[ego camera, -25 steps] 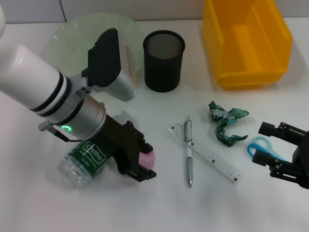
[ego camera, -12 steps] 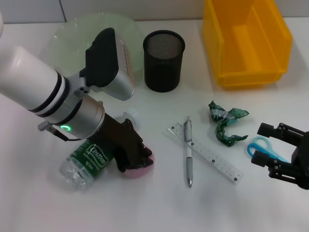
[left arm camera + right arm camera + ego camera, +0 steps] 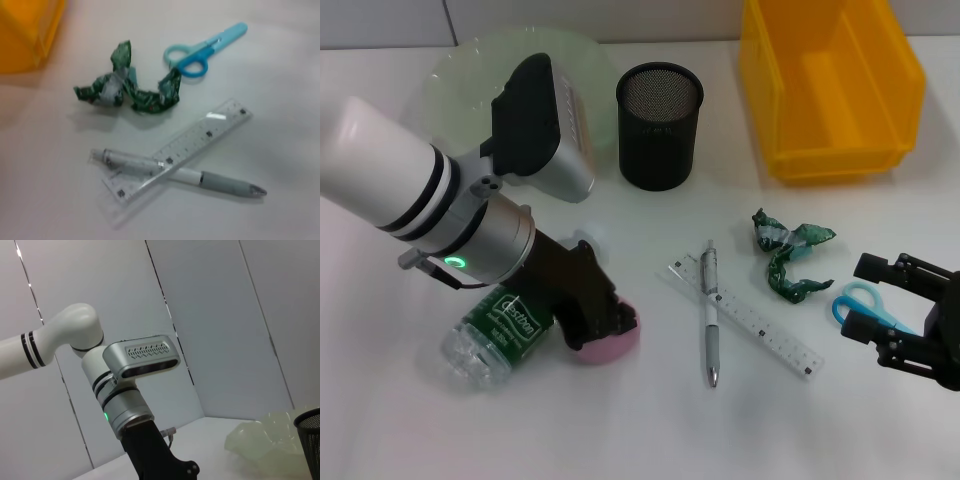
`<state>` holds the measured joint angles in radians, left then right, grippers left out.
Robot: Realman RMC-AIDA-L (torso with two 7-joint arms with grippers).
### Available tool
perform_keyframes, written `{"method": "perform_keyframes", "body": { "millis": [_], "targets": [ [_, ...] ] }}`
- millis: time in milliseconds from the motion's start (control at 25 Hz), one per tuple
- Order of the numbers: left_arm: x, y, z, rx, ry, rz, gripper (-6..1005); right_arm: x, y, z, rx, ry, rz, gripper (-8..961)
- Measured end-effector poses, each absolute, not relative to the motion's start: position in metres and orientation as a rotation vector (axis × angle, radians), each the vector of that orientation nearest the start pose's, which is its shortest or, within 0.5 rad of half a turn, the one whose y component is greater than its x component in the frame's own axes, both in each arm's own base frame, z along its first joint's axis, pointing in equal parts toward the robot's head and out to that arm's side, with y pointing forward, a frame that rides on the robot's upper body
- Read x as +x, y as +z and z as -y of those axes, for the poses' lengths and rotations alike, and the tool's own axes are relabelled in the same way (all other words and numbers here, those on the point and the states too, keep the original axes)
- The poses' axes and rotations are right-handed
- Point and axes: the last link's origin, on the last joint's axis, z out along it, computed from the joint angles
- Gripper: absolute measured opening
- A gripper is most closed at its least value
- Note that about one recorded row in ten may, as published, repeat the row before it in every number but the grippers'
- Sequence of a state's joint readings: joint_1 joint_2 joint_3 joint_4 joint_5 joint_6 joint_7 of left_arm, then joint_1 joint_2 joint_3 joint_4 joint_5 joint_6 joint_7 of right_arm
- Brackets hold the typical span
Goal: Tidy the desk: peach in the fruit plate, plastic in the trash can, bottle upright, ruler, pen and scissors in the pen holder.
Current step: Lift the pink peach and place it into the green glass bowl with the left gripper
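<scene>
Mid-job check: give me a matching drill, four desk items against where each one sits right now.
Items:
1. pen
2. scissors
3. bottle
4. peach

Places:
A. lying on its side beside the left gripper
B. next to the right gripper
C. lying across the ruler
D. under the left gripper

Pairs: 1-C, 2-B, 3-A, 4-D

Left end effector (image 3: 603,325) has closed on peach (image 3: 610,342).

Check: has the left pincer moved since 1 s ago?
Yes. The left pincer closed onto the peach and shifted slightly toward the lying bottle, away from the ruler.
</scene>
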<state>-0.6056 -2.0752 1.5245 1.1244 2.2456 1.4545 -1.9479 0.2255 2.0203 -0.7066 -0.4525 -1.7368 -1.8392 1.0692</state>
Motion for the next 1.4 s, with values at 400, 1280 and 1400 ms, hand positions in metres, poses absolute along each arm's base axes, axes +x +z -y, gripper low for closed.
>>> {"method": "perform_keyframes", "body": {
  "millis": [400,1280,1400],
  "targets": [
    [-0.163,-0.031,-0.343,-3.063,-0.039,0.313,50,0.318,0.016,-0.216,-2.541,1.109,-0.624,759],
    [-0.225,0.049,-0.431,-2.192,-0.757,0.719,85,0.312,0.01,-0.219,-2.547,1.133,-0.615,760],
    [-0.228,0.043,-0.437,-2.155,-0.715,0.738,90,0.312,0.009,-0.219,-2.547,1.136,-0.617,759]
  ]
}}
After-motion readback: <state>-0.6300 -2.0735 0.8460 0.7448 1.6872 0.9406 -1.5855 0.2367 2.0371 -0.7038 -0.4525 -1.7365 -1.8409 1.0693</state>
